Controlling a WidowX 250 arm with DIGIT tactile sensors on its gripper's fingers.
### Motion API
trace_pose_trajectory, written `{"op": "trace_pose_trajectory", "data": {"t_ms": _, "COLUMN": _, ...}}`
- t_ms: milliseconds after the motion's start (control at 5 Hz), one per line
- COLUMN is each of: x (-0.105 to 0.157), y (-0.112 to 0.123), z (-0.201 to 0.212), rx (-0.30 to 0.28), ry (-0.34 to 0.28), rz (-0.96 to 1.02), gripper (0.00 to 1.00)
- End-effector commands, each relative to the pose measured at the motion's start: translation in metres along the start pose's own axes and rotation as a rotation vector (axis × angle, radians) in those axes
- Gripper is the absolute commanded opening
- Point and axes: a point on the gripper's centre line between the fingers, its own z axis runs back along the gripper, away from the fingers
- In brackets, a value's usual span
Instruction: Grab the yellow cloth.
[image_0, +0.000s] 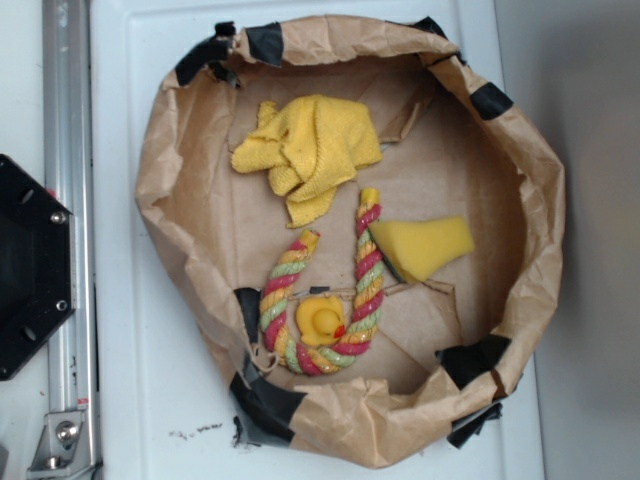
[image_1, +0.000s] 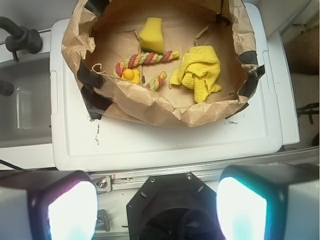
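Observation:
The yellow cloth (image_0: 310, 150) (image_1: 198, 71) lies crumpled and wrinkly in the upper part of a brown paper basket (image_0: 170, 190) (image_1: 150, 107). In the wrist view my gripper (image_1: 157, 210) is open, its two fingers far apart with nothing between them. It hangs high above the robot's black base, well back from the basket and the cloth. The gripper itself does not show in the exterior view.
A yellow wedge sponge (image_0: 425, 246) (image_1: 152, 35), a striped rope toy (image_0: 325, 300) (image_1: 145, 59) and a small yellow duck (image_0: 322, 320) (image_1: 130, 75) share the basket. The basket stands on a white surface (image_1: 165, 140). The black base (image_0: 30, 265) and a metal rail (image_0: 70, 120) are at the left.

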Motion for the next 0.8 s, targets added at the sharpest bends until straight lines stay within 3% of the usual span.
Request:
{"op": "trace_pose_trajectory", "data": {"t_ms": 0, "x": 0.000, "y": 0.000, "z": 0.000, "rx": 0.000, "ry": 0.000, "rz": 0.000, "gripper": 1.00}}
{"op": "trace_pose_trajectory", "data": {"t_ms": 200, "x": 0.045, "y": 0.013, "z": -0.047, "rx": 0.076, "ry": -0.066, "rz": 0.169, "gripper": 1.00}}
{"op": "trace_pose_trajectory", "data": {"t_ms": 400, "x": 0.081, "y": 0.026, "z": -0.083, "rx": 0.012, "ry": -0.112, "rz": 0.327, "gripper": 1.00}}
{"op": "trace_pose_trajectory", "data": {"t_ms": 600, "x": 0.103, "y": 0.042, "z": -0.109, "rx": -0.005, "ry": -0.137, "rz": 0.436, "gripper": 1.00}}
